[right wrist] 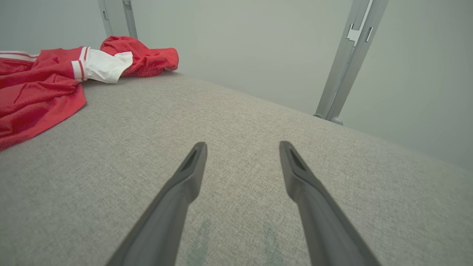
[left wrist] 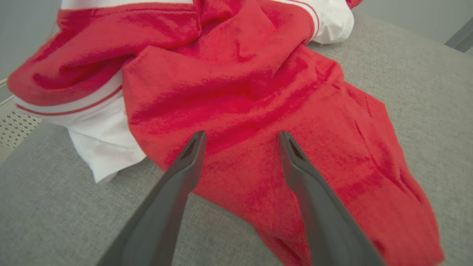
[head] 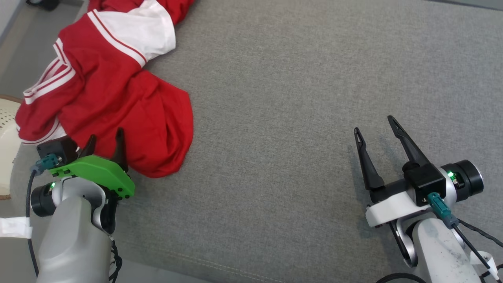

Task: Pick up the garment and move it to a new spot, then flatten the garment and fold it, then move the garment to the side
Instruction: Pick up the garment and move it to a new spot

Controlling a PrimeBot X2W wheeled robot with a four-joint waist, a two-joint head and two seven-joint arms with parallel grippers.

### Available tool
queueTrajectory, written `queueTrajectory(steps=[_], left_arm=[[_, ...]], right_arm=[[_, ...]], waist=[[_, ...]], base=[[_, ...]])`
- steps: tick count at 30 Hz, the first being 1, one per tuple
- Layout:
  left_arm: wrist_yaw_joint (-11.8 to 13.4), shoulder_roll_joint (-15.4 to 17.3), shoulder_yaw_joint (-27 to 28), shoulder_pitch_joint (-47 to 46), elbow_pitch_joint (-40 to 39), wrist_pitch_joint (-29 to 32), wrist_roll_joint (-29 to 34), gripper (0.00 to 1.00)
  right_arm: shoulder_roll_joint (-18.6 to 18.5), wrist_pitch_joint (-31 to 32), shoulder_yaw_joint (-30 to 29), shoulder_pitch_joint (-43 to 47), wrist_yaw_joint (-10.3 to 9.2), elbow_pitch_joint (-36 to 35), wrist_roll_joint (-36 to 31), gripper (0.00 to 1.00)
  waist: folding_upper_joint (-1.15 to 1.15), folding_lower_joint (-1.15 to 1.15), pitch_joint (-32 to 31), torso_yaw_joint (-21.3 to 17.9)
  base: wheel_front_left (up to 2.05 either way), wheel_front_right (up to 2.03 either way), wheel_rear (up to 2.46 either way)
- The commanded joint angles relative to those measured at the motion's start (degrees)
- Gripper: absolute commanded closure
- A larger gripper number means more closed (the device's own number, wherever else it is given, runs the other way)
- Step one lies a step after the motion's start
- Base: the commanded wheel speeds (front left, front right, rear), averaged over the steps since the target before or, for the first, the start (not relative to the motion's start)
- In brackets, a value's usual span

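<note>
**Red garment bunched at ten o'clock, both pincers spread wide**

The grey cloth-covered surface (head: pixel 298 102) takes up nearly the whole head view, woven and bare across its middle and right.

On it, up at ten o'clock, lies the garment (head: pixel 129 106). It is red with white panels and thin red-and-white striping, crumpled in a loose heap. One red lobe spills down toward nine o'clock and a white sleeve part lies at eleven. Its far end runs off the top edge of the head view.

The left arm comes in from eight o'clock. Its left gripper (head: pixel 106 133) has both dark fingers apart, and they point toward twelve at the near hem of the heap. From the wrist, the two fingers stand over red cloth with an open gap between them and nothing pinched there. Whether the tips touch the fabric, I cannot tell.

The right gripper (head: pixel 373 124) sits at four o'clock, well apart from the garment. Its fingers are splayed wide over bare grey cloth and hold nothing.

Grey metal posts (right wrist: pixel 345 62) stand past the far edge, at one o'clock in the right wrist view.

A pale perforated thing (head: pixel 7 133) shows at nine o'clock, just beside the heap.

A bright green mount (head: pixel 96 173) sits behind the left fingers.
</note>
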Motion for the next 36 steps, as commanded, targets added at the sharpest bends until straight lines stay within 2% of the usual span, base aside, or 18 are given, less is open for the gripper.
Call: queueTrajectory(steps=[1, 5, 7, 15, 21, 29, 36], left_arm=[[0.1, 0.2, 0.2, -1.3, 1.2, 0.3, -1.0, 0.00], [0.1, 1.6, 0.5, -4.1, 9.9, 1.5, -2.3, 0.00], [0.1, 1.4, -0.3, -4.5, 13.1, 1.3, -1.8, 1.00], [0.1, 0.7, -2.8, -4.2, 17.5, -3.2, -4.8, 1.00], [0.1, 1.9, -4.9, -4.0, 11.9, -7.2, -8.1, 1.00], [0.1, 2.5, -14.3, -1.8, -4.4, -6.7, -9.5, 1.00], [0.1, 2.8, -21.9, 0.9, -25.6, -0.3, -8.5, 1.00]], right_arm=[[-0.1, -0.2, -0.1, -0.7, -0.02, -0.2, -0.4, 0.00], [0.2, -0.2, 0.2, -0.6, -0.02, 0.3, 0.0, 0.00], [0.4, -0.2, 0.1, -0.5, -0.02, 0.3, 0.3, 0.00], [0.7, -0.2, -0.7, 1.8, -0.02, 0.8, 1.0, 0.00], [0.9, -0.2, -0.2, 3.2, -0.02, 1.5, 2.4, 0.00], [1.1, -0.2, 1.6, 4.5, -0.02, 1.9, 6.4, 0.00], [1.1, -0.2, 2.7, 3.7, -0.02, 1.3, 10.2, 0.00]], waist=[[0.00, -0.01, 5.1, -3.9], [0.00, -0.01, 4.6, -5.0], [0.00, -0.01, 4.3, -5.4], [0.00, -0.01, 1.5, -5.0], [0.00, -0.01, -1.8, -4.6], [0.00, -0.01, -6.1, -6.6], [0.00, -0.01, -7.5, -13.9]], base=[[0.00, 0.00, 0.00], [0.00, 0.00, 0.00], [0.00, 0.00, 0.00], [0.00, 0.00, 0.00], [0.00, 0.00, 0.00], [0.00, 0.00, 0.00], [0.00, 0.00, 0.00]])
